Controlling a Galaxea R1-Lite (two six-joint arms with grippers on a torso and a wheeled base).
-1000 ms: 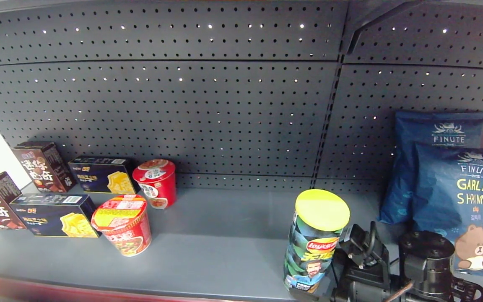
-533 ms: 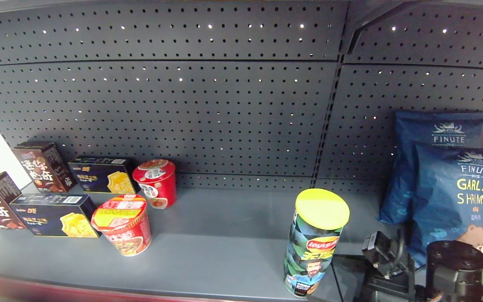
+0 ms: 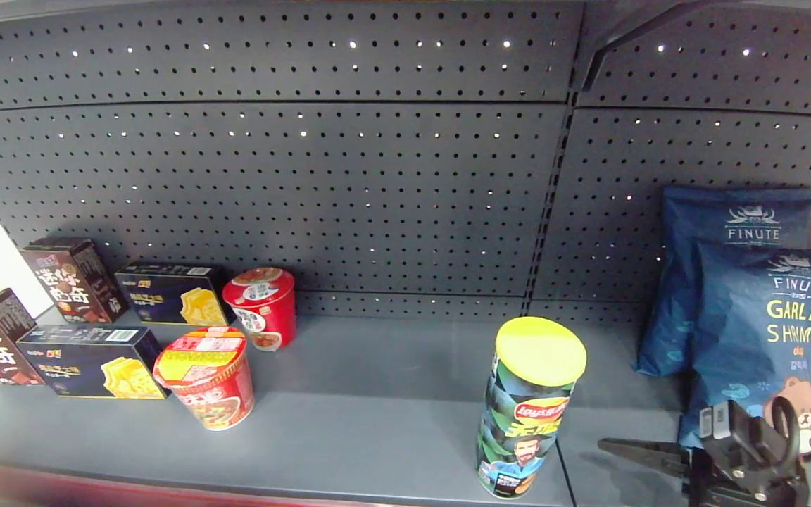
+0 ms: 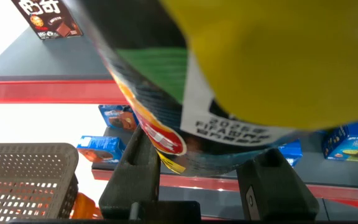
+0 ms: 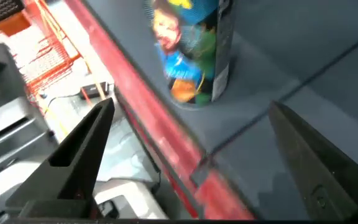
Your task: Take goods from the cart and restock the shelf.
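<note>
Close to the shelf's (image 3: 377, 422) red front lip, a yellow-lidded chips can (image 3: 529, 408) stands upright, well apart from the cup noodles (image 3: 208, 377) and boxes (image 3: 92, 359) at the left. Blue snack bags (image 3: 771, 317) lean against the pegboard to its right. Between can and bags, at the lip, the right gripper (image 5: 191, 109) hovers with jaws spread, touching nothing. The left gripper (image 4: 204, 171) has its jaws pinching a second can (image 4: 241, 74), with a grey basket (image 4: 23, 180) nearby.

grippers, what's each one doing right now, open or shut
Left gripper: jaws closed on a yellow-lidded cylindrical chip can.
Right gripper: jaws open, holding nothing.
</note>
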